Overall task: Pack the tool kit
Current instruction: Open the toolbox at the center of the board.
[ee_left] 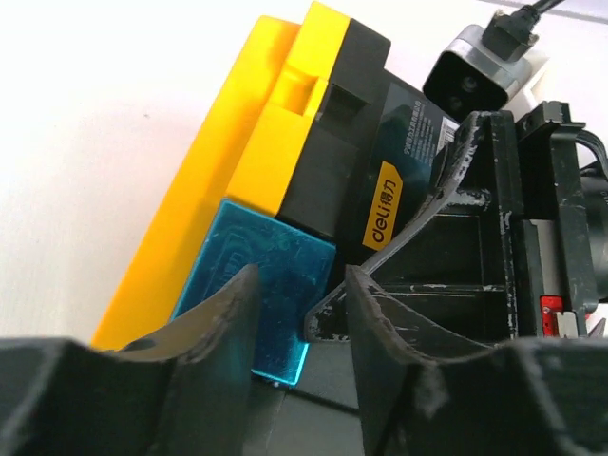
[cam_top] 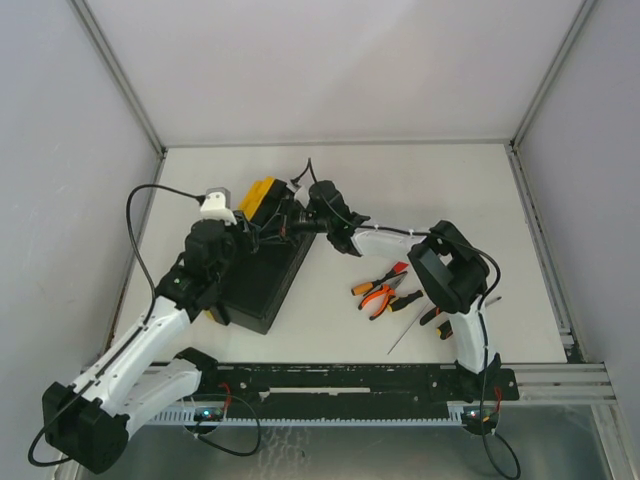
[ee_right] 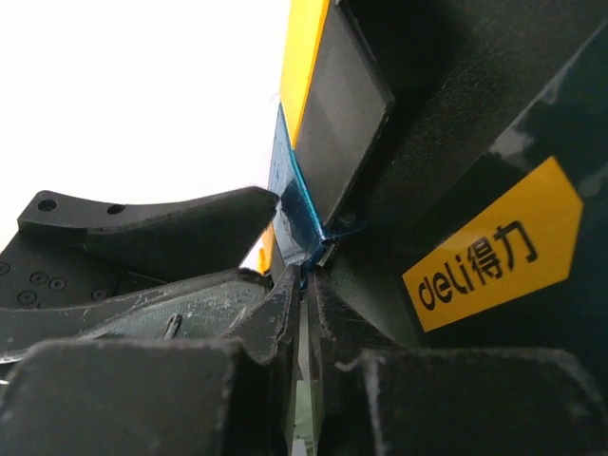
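Note:
The toolbox (cam_top: 262,280) lies at centre left, black body toward me, yellow part along its left side. In the left wrist view the yellow part (ee_left: 252,142) carries the teal latch (ee_left: 261,280). My left gripper (ee_left: 299,318) is open, its jaws either side of the latch's lower edge. My right gripper (ee_right: 306,280) is shut, its tips against the teal latch (ee_right: 290,204) beside the yellow label (ee_right: 494,252). Orange-handled pliers (cam_top: 380,292) and screwdrivers (cam_top: 415,318) lie on the table to the right.
The right gripper's fingers (ee_left: 446,180) reach in from the right, close to my left gripper's right finger. Both grippers (cam_top: 275,232) crowd the box's far end. Grey walls enclose the table; a rail (cam_top: 400,378) runs along the near edge.

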